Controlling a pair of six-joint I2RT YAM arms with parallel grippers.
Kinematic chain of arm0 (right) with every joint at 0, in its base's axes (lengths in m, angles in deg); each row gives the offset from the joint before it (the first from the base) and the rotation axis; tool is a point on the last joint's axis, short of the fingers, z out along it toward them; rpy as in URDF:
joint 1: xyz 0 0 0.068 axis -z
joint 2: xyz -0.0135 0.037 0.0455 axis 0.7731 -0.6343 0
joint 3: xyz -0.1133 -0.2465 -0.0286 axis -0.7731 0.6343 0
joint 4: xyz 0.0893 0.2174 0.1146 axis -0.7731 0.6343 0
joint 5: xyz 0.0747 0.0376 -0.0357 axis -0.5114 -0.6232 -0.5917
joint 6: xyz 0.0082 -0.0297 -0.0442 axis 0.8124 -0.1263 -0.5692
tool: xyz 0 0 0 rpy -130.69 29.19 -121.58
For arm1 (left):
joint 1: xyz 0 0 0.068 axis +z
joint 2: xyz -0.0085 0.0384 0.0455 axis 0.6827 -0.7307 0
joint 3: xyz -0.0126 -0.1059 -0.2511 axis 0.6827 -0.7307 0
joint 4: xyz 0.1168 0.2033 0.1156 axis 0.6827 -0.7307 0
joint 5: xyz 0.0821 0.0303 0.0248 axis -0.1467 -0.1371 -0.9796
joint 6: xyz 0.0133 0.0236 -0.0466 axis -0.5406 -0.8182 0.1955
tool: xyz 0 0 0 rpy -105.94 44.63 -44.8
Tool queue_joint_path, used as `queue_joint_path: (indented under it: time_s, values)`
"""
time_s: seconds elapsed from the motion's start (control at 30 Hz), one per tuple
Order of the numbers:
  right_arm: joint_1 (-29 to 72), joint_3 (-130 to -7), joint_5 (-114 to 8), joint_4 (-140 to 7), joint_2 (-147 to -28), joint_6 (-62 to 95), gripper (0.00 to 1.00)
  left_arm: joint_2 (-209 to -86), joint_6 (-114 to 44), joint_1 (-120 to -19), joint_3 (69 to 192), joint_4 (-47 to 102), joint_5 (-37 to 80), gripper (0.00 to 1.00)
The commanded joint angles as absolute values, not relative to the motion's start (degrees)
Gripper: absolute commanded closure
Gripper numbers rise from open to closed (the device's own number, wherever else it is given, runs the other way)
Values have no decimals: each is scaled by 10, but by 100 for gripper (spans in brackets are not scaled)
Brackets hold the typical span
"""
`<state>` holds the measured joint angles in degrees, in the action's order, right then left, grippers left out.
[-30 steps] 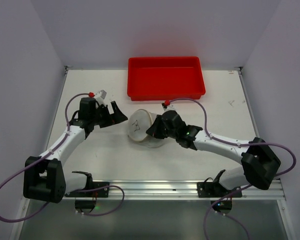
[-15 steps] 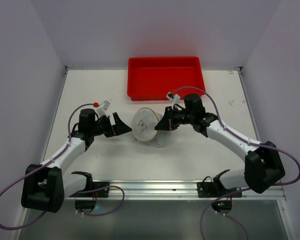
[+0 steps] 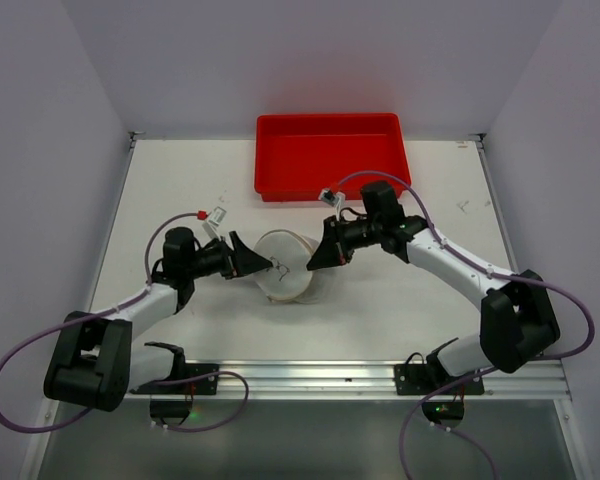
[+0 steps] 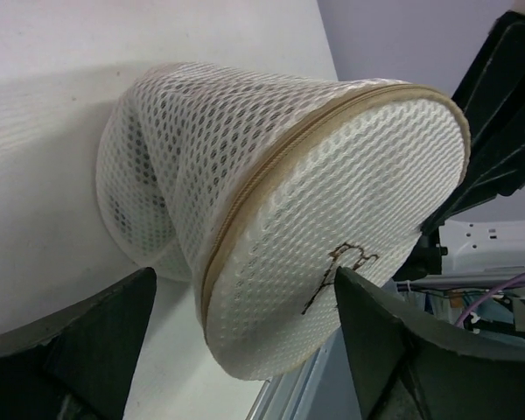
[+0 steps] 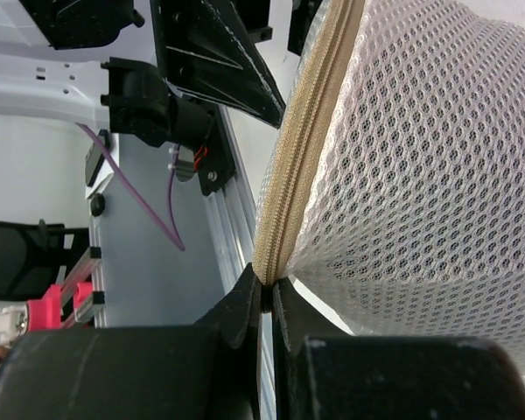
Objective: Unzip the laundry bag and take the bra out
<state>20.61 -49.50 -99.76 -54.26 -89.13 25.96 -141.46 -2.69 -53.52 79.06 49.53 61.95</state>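
While pinched at the zip, laundry bag (image 3: 285, 265): near the middle of the table (image 3: 180, 180), just in front of the red tray (image 3: 330, 155).
Right gripper (image 3: 312, 262): squeezed tight on the bag's zip (image 4: 271, 175) edge.
Left gripper (image 3: 252, 262): wide, one finger each side of the bag, not gripping.
Done: nothing yet, by the look; zip closed wherever seen.
Left to do: open zip, pull out bra, hidden inside.
Pointing: tipped up on its rim, flat icon face toward the wide gripper; long way across running near edge to far edge.

- A red rectangular tray (image 3: 330, 160) sits at the far side of the white counter (image 3: 230, 320).
- A metal rail (image 3: 310, 372) runs along the counter's near edge.
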Motion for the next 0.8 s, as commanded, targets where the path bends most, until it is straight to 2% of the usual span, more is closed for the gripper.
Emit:
queue_joint_path:
  time_s: [0.0, 0.03, 0.13, 0.17, 0.3, 0.33, 0.4, 0.43, 0.5, 0.53, 0.63, 0.77]
  values:
    - [211, -525, -1028, -541, -888, 236, 100, -1412, 9, -546, 783, 587, 656, 17]
    - [215, -526, -1027, -541, -888, 237, 100, -1409, 11, -547, 782, 583, 658, 30]
    - [226, -528, -1010, -541, -887, 240, 100, -1390, 9, -550, 781, 558, 656, 54]
    - [229, -527, -1004, -541, -885, 241, 100, -1378, 4, -551, 781, 549, 656, 67]
    - [237, -524, -958, -541, -873, 250, 100, -1351, 3, -550, 783, 514, 652, 87]
    - [237, -523, -922, -541, -869, 254, 99, -1347, 3, -550, 783, 502, 646, 96]
    - [237, -511, -877, -544, -846, 269, 85, -1328, 15, -553, 790, 487, 631, 100]
    - [235, -505, -810, -553, -833, 278, 62, -1320, 19, -556, 795, 463, 595, 100]
    - [219, -460, -747, -601, -771, 297, 45, -1298, 27, -577, 818, 429, 544, 100]
    - [193, -443, -670, -616, -747, 302, 35, -1289, 31, -588, 825, 402, 493, 100]
    - [134, -379, -569, -670, -672, 325, 28, -1283, 80, -627, 847, 387, 409, 100]
    - [60, -301, -494, -752, -612, 363, 32, -1276, 175, -649, 855, 387, 344, 100]
